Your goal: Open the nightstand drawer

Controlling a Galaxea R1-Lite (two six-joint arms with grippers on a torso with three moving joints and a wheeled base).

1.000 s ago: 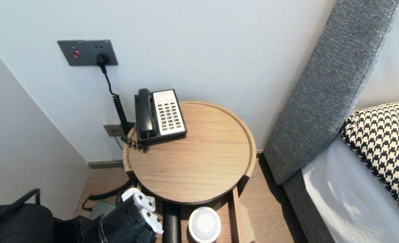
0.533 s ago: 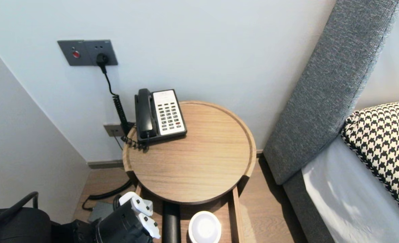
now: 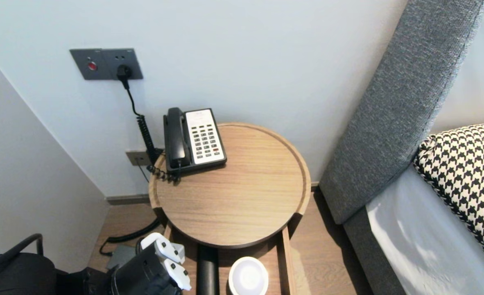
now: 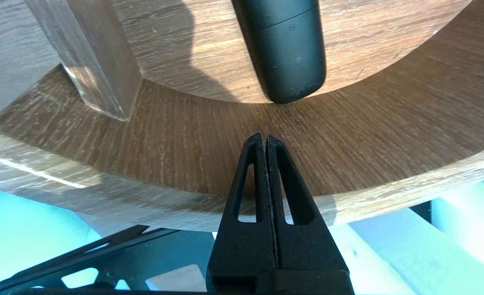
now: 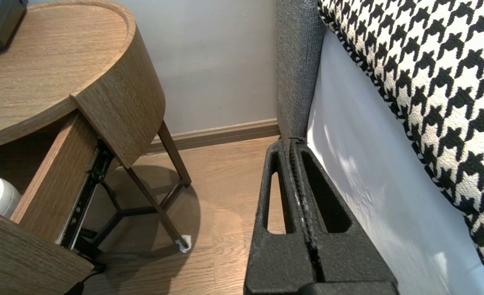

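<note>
Just in front of the worktop [image 3: 234, 196], your left arm [image 3: 139, 272] is a black cylinder carrying white blocks [image 3: 166, 250] with dark screws. Your left claw [image 4: 265, 139] and right claw [image 5: 290, 141] are matte black and slotted.

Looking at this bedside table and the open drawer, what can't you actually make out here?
- Black cylinder: head view, far end hidden under the tabletop, near end cut by the bottom edge.
- White round object: head view, partly cut by the bottom edge; its identity unclear.
- Telephone key labels: head view, too small.
- Left end effector: left wrist view, contact with the drawer unclear.
- Right end effector: outside the head view.
</note>
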